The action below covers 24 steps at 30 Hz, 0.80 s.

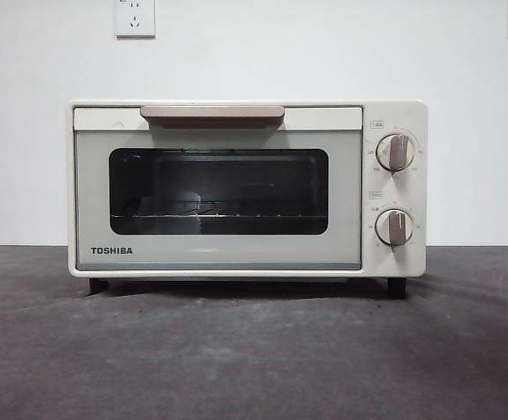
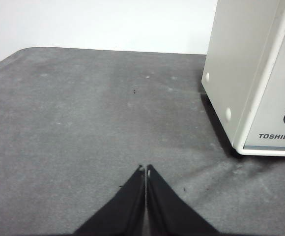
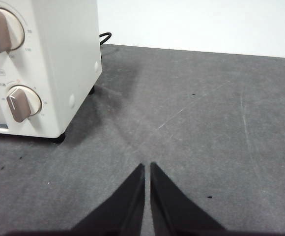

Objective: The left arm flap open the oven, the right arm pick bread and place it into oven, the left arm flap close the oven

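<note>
The cream-white TOSHIBA oven (image 1: 219, 254) stands in the middle of the table with its door shut and the beige bar handle (image 1: 212, 113) along the top. Through the dark window I see only the wire rack (image 1: 210, 213). Two beige knobs (image 1: 398, 151) sit on its right side. The bread is out of view in all three frames. My left gripper (image 2: 146, 167) hovers shut over bare mat, off the oven's (image 2: 241, 78) left side. Off the oven's (image 3: 59, 64) right side, my right gripper (image 3: 148, 164) is shut with nothing in it. Neither arm appears in the front view.
A dark grey mat (image 1: 254, 350) covers the table, and a white wall stands close behind the oven. Two wall sockets (image 1: 134, 17) are high on the wall. A black power cable (image 3: 104, 37) loops out behind the oven's right rear corner.
</note>
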Motion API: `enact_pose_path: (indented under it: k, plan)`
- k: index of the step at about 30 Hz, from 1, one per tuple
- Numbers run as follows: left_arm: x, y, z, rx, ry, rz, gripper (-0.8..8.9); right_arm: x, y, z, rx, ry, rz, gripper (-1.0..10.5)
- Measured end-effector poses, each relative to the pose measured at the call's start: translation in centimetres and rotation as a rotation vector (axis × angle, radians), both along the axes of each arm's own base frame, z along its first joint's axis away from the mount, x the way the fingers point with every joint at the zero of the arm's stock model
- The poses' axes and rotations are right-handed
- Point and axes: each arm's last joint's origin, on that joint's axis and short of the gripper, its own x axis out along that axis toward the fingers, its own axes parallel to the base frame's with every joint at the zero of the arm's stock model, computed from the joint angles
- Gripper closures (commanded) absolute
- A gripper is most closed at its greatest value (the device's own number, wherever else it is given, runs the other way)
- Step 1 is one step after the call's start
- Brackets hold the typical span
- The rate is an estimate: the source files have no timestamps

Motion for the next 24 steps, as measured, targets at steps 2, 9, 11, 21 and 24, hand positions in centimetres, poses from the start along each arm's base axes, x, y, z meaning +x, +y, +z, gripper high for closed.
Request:
enact_pose_path:
  k: [2,9,11,21,24]
  plan:
    - [0.0,0.0,0.0,-0.023,0.000,0.004,8.04,0.0,0.0,0.0,0.000,0.000,0.000,9.3]
    - [0.0,0.0,0.0,-0.067,-0.002,0.010,8.04,0.0,0.0,0.0,0.009,0.000,0.000,9.3]
    - [0.0,0.0,0.0,-0.097,-0.004,0.015,8.04,0.0,0.0,0.0,0.043,0.003,0.004,9.3]
    - [0.1,-0.3,0.5,-0.294,-0.035,-0.050,8.03,0.0,0.2,0.4,0.304,0.013,0.041,9.4]
    - [0.0,-0.3,1.5,-0.338,-0.037,-0.050,8.03,-0.2,0.2,1.6,0.353,-0.010,0.039,9.4]
